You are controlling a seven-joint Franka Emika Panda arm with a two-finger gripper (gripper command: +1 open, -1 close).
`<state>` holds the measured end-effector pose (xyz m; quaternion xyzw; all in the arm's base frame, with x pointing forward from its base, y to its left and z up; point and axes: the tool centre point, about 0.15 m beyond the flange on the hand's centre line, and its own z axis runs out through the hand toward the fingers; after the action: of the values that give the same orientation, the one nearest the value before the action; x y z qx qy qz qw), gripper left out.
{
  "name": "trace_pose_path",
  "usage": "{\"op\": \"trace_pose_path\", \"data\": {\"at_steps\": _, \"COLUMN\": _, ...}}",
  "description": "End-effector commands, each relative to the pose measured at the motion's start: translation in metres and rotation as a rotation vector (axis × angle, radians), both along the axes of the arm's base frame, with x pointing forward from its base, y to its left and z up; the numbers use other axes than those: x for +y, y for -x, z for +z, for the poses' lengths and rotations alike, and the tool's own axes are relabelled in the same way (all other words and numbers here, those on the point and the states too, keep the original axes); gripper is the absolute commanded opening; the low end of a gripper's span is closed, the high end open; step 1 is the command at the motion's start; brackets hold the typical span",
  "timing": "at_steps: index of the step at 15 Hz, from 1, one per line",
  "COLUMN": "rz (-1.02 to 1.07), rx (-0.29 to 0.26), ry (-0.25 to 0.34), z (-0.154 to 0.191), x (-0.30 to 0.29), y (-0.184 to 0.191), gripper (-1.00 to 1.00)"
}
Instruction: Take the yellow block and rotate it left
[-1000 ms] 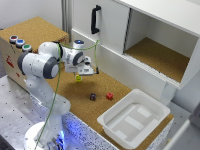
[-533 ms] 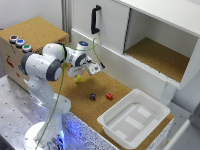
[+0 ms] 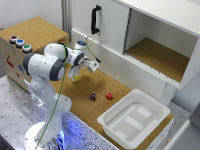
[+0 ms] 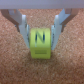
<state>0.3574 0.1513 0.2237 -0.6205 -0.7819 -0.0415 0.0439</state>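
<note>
The yellow block is a small bright cube with a dark letter on its face. In the wrist view it sits between my two fingers, which press on both of its sides just over the cork surface. In the exterior view the block shows as a yellow spot under my gripper, toward the back left of the cork floor below the white cabinet. The gripper is shut on the block.
A dark purple cube and a red cube lie on the cork to the exterior view's right of the gripper. A white tray stands further right. A cork-topped box with coloured buttons is at the left.
The wrist has turned and the hand has shifted slightly over the last second. The yellow block stays between the fingers.
</note>
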Motion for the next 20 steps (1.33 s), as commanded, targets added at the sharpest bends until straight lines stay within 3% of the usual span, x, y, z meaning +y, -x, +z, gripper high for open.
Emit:
{"op": "trace_pose_path", "data": {"at_steps": 1, "rz": -0.068, "rx": -0.016, "ry": 0.046, "z": 0.011, "x": 0.011, "y": -0.007, "gripper": 1.0}}
{"op": "trace_pose_path", "data": {"at_steps": 6, "rz": -0.293, "rx": -0.02, "ry": 0.036, "z": 0.039, "x": -0.005, "y": 0.006, "gripper": 1.0}}
{"op": "trace_pose_path", "data": {"at_steps": 12, "rz": -0.742, "rx": 0.047, "ry": 0.003, "z": 0.05, "x": -0.06, "y": 0.012, "gripper": 1.0}}
{"op": "trace_pose_path", "data": {"at_steps": 15, "rz": -1.036, "rx": 0.032, "ry": 0.021, "z": 0.05, "x": -0.118, "y": 0.004, "gripper": 1.0}}
{"op": "trace_pose_path", "data": {"at_steps": 17, "rz": -1.309, "rx": 0.067, "ry": 0.039, "z": 0.046, "x": -0.177, "y": -0.007, "gripper": 1.0}}
{"op": "trace_pose_path", "data": {"at_steps": 18, "rz": -1.45, "rx": 0.065, "ry": 0.073, "z": 0.042, "x": -0.209, "y": -0.012, "gripper": 1.0}}
{"op": "trace_pose_path", "data": {"at_steps": 20, "rz": -1.693, "rx": 0.044, "ry": 0.071, "z": 0.039, "x": -0.262, "y": -0.016, "gripper": 1.0}}
